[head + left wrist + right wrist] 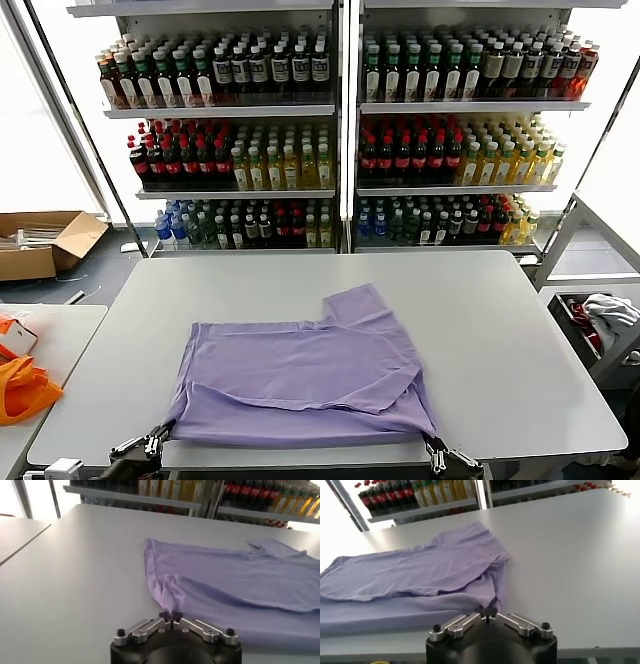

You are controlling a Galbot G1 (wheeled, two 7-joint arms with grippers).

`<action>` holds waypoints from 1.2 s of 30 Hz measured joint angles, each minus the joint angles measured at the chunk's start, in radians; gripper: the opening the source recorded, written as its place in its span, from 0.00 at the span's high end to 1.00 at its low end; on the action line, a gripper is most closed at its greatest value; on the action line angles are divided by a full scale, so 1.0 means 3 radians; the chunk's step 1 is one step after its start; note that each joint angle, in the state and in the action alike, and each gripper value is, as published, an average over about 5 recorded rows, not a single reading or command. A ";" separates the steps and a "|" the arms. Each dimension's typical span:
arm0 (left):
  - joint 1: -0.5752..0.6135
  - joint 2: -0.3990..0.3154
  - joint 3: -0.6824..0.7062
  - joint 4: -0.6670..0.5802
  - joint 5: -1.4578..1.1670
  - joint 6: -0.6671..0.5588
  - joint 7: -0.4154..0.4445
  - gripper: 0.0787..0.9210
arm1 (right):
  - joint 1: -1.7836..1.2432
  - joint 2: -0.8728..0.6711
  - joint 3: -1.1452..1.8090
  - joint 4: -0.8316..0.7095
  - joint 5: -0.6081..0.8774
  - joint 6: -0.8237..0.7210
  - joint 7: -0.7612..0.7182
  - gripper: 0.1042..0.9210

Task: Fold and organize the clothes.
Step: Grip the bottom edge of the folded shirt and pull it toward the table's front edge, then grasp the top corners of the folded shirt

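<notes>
Left gripper (171, 615) and right gripper (490, 612) each pinch a near corner of the lavender T-shirt (300, 375), which extends ahead of both across the table (500, 330).

Left hand (171, 615), right hand (490, 612), silver fingers, black screws, black housings

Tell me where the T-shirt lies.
In the head view the T-shirt lies on the white table, at its near edge, pinched by the left hand and right hand.
</notes>
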State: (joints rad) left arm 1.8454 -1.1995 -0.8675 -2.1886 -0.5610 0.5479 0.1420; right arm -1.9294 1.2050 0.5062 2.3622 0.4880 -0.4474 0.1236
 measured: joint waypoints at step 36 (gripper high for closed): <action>-0.1015 0.0739 0.0251 0.0458 -0.0260 0.0065 -0.0078 0.12 | 0.2136 -0.0539 -0.0188 -0.1082 0.0228 -0.0067 -0.0713 0.12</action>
State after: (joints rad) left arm 1.5408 -0.9779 -0.7923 -2.0512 -0.6391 0.5673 0.1186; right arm -1.2885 1.0434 0.4499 2.0375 0.5564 -0.4676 -0.0903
